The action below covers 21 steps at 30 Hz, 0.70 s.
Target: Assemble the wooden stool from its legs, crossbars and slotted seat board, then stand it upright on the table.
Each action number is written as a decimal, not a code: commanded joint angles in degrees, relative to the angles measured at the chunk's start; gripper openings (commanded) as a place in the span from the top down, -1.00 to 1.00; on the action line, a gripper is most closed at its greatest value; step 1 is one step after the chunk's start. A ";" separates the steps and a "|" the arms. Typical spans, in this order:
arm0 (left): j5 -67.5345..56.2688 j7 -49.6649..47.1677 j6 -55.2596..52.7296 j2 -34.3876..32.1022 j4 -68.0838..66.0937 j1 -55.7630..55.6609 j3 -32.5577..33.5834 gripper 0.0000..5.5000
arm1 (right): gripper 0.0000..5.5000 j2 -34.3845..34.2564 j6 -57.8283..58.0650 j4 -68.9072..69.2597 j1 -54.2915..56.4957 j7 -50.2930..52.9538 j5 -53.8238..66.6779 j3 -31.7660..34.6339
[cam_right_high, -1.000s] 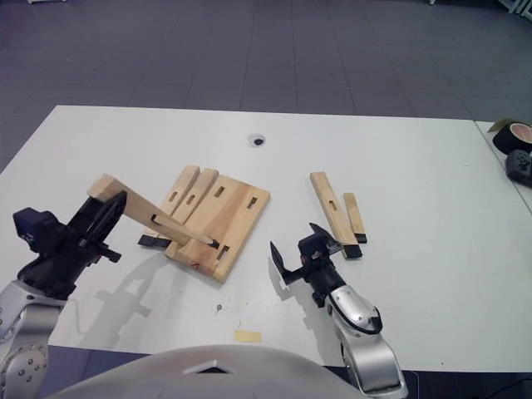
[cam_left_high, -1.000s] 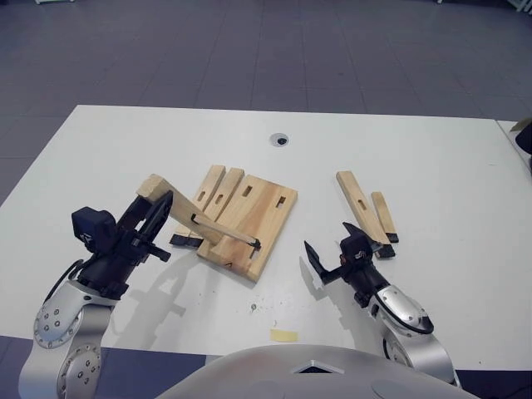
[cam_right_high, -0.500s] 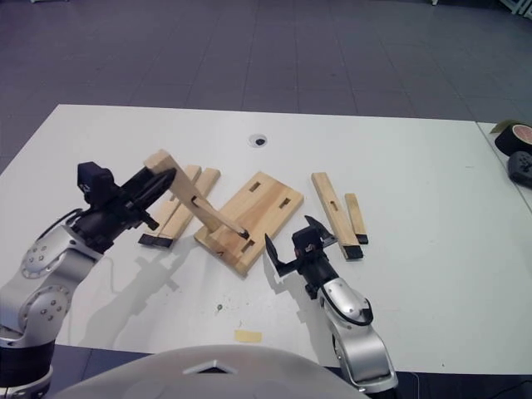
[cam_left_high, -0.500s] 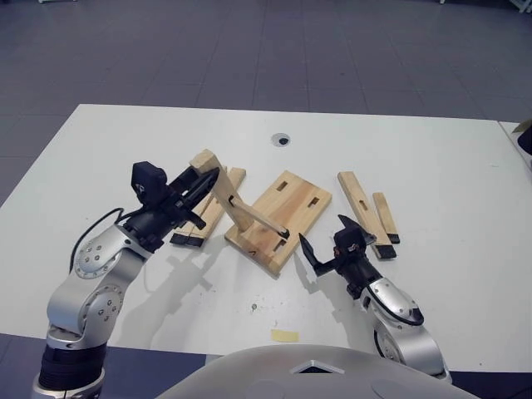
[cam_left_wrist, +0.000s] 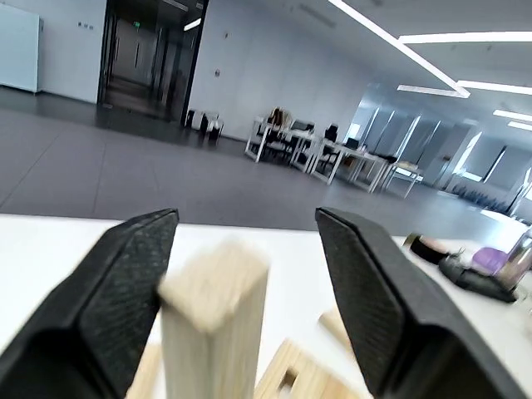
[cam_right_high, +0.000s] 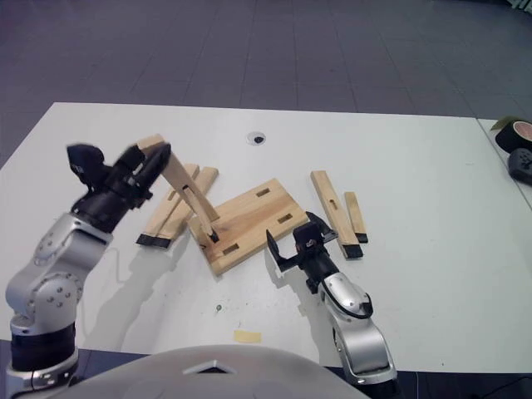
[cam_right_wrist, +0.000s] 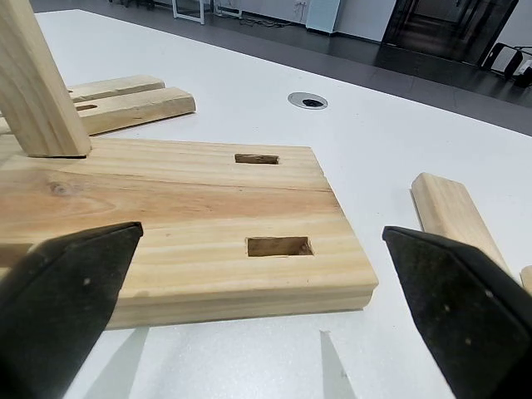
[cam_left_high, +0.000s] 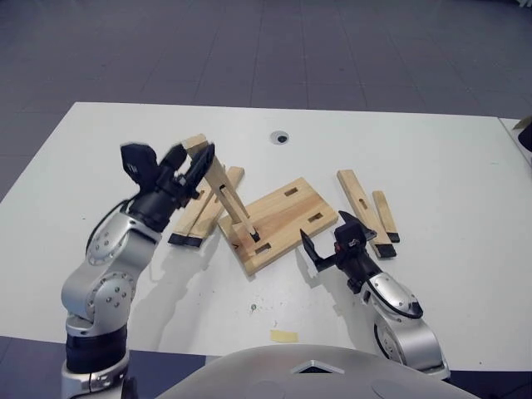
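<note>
The slotted seat board (cam_left_high: 278, 218) lies flat at mid-table. One stool leg (cam_left_high: 224, 191) stands steeply tilted with its foot in a slot near the board's left corner. My left gripper (cam_left_high: 191, 160) is opening around that leg's top end (cam_left_wrist: 214, 287), with a black finger (cam_left_wrist: 125, 283) on each side. My right gripper (cam_left_high: 331, 238) is open and low over the table, just off the board's right edge (cam_right_wrist: 274, 291). Two more legs (cam_left_high: 202, 209) lie side by side left of the board. A longer piece (cam_left_high: 357, 202) and a shorter piece (cam_left_high: 383, 215) lie to the right.
A round cable grommet (cam_left_high: 283, 138) sits in the table behind the board. A scrap of yellow tape (cam_left_high: 283, 335) lies near the front edge. A tape roll (cam_right_high: 519, 133) and a dark object (cam_right_high: 522, 166) are on a surface beyond the table's right end.
My left arm has swung toward the table's middle and raised the leg much steeper. The board has turned and slid right with it. The right gripper stays open beside it.
</note>
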<state>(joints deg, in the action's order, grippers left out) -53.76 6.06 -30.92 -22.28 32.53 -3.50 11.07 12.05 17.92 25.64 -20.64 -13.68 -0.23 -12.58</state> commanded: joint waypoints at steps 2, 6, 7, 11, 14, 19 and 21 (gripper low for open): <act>-10.09 -3.09 -4.41 -2.58 -1.02 -12.87 4.15 -0.41 | -0.96 -0.87 -0.78 -1.98 0.79 0.50 0.01 -0.23; -4.84 3.29 -4.23 -11.62 -14.46 -18.34 9.16 -0.64 | -0.96 -0.84 -1.30 -2.92 1.41 0.27 0.25 0.27; -0.10 5.29 -3.97 -14.49 -18.62 -17.70 7.48 -0.70 | -0.96 -0.85 -1.48 -3.22 1.49 0.25 0.21 0.32; 16.40 10.36 -3.86 -20.40 -29.44 -12.65 -3.24 -0.96 | -0.96 -1.07 -1.95 -4.60 2.56 0.28 0.10 0.43; 24.94 16.22 -2.99 -20.23 -32.73 -11.19 -12.96 -0.96 | -0.96 -1.19 -2.26 -5.41 3.22 0.10 -0.02 0.07; 35.18 18.51 -1.83 -16.66 -36.82 -12.34 -21.59 -0.96 | -0.96 -1.19 -2.61 -5.95 3.57 0.25 -0.34 -0.09; 37.93 18.90 -1.02 -16.48 -38.44 -11.64 -22.19 -0.96 | -0.96 -1.22 -2.60 -5.96 3.65 0.29 -0.26 0.08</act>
<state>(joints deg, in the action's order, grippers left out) -18.97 24.46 -32.85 -38.72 -4.01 -15.13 -10.51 10.90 15.47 19.82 -17.27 -13.42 -0.50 -12.73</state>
